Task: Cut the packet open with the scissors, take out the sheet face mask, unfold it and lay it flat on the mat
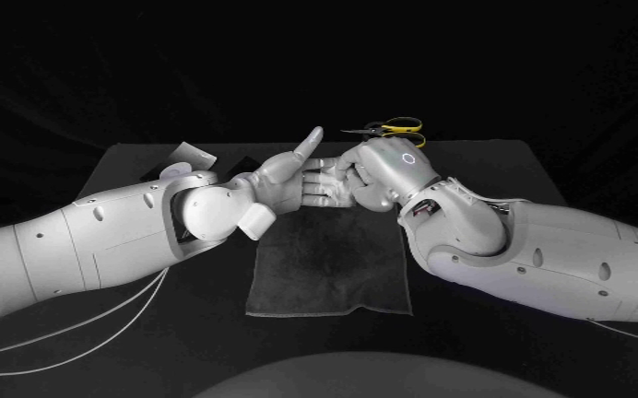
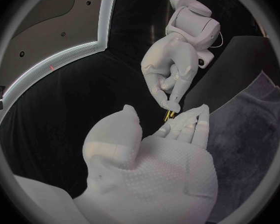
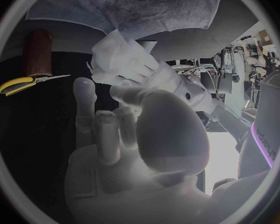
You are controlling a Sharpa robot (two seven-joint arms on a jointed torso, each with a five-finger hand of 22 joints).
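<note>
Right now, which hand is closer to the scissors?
The right hand, just in front of the yellow-handled scissors; the left hand sits farther off to the side.

No legible text or labels.

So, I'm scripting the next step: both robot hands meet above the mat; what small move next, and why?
Probably ease the right robot hand away from the left robot hand: it pinches something whitish at the left fingertips; scissors lie aside.

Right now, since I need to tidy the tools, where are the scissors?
In the head view the scissors lie at the far side of the table, right of centre, just behind the right hand and beyond the mat.
</note>
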